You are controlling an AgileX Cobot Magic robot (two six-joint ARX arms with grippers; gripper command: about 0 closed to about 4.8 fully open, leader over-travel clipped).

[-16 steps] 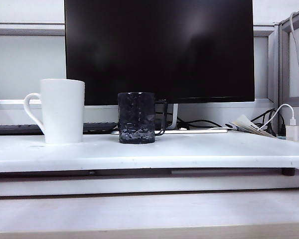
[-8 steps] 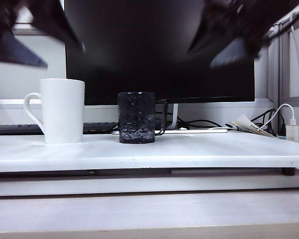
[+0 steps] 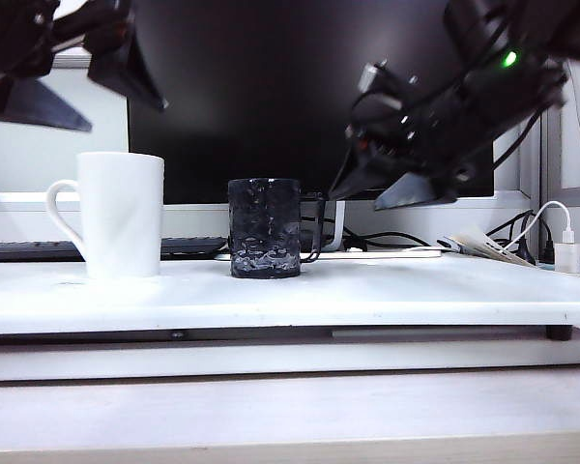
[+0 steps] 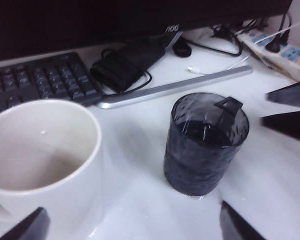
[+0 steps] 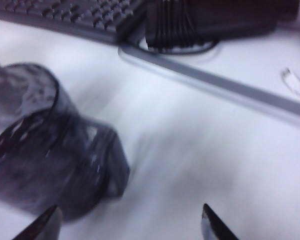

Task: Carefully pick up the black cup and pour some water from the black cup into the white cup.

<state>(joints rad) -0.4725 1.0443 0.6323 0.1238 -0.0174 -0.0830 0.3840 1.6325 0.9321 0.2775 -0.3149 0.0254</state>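
Black cup: the black cup (image 3: pixel 265 228) stands upright near the middle of the white table (image 3: pixel 387 295), water inside it, thin handle turned toward the right gripper; nothing touches it.
White cup: the white cup (image 3: pixel 121 215) stands upright just beside it, apart from it, handle facing away; it looks empty inside from the left wrist view (image 4: pixel 40 150).
Right gripper: the right gripper (image 3: pixel 391 188) hangs in the air beside and above the black cup, fingers spread wide, holding nothing.
Left gripper: the left gripper (image 3: pixel 77 87) hovers high over the white cup, fingers wide apart, empty.
Behind: keyboard (image 4: pixel 35 82) and cables lie under the monitor.
Done: nothing yet; both cups sit untouched.
Left: grasp the black cup, lift it, tip water into the white cup.
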